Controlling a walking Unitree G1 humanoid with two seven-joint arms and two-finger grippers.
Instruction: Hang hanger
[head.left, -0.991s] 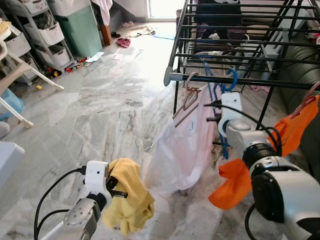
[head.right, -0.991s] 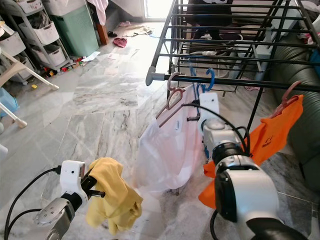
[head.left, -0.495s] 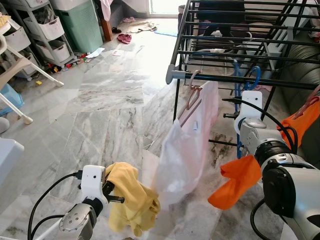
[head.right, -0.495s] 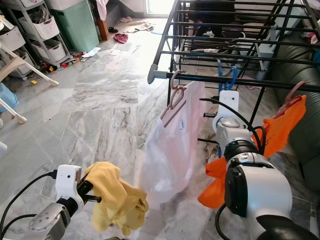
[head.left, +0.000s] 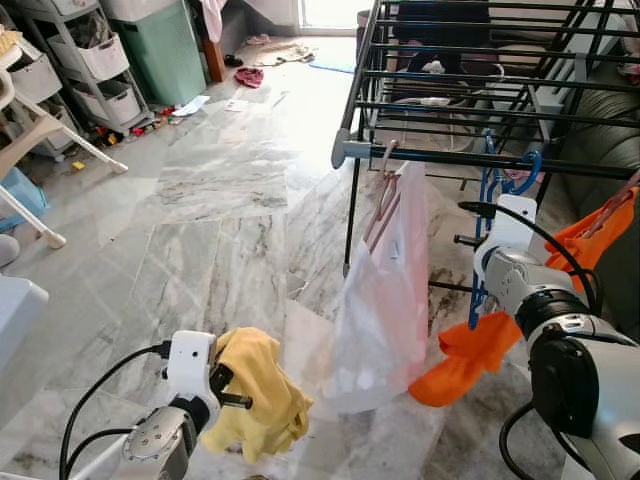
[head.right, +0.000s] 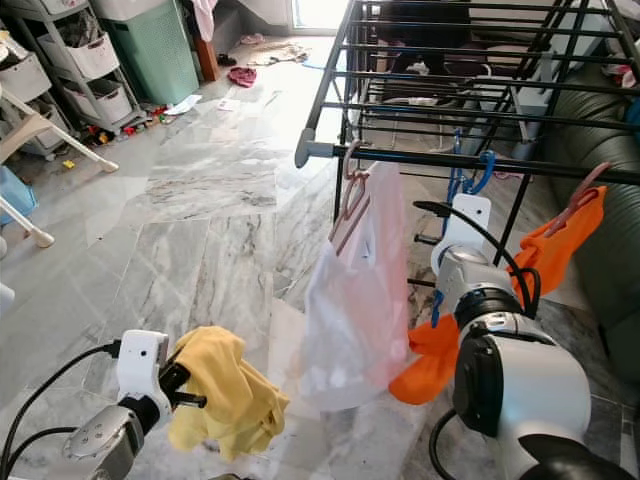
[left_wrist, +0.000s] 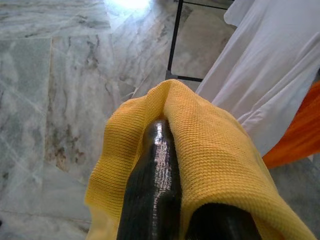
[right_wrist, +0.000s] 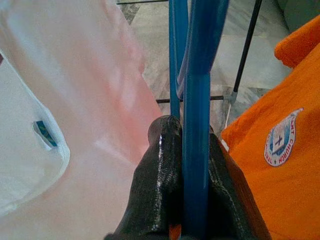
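Since a second ago the right arm has carried the blue hanger further along the rack, away from the pink shirt, and its hooks now sit right at the front rail. Whether the hooks rest on the rail or just hover at it is hard to tell from where I stand. The pink shirt has swung back to hang straighter beneath its own pink hanger, which hooks over the same rail near the rack's corner.

The right gripper has its black fingers pressed tight on the blue hanger's shaft, one on each side. An orange shirt droops below that wrist, touching the lower edge of the pink one. The same orange shirt hangs further along the rail on a pink hanger, beside the dark sofa.

Low at the robot's left, the left gripper pinches a yellow cloth; the fabric folds over the fingers and hides one of their tips. It hangs above the grey marble floor, just beside the pink shirt's hem.

Across the room stand white drawers, a green bin, and scattered clothes by the bright doorway.
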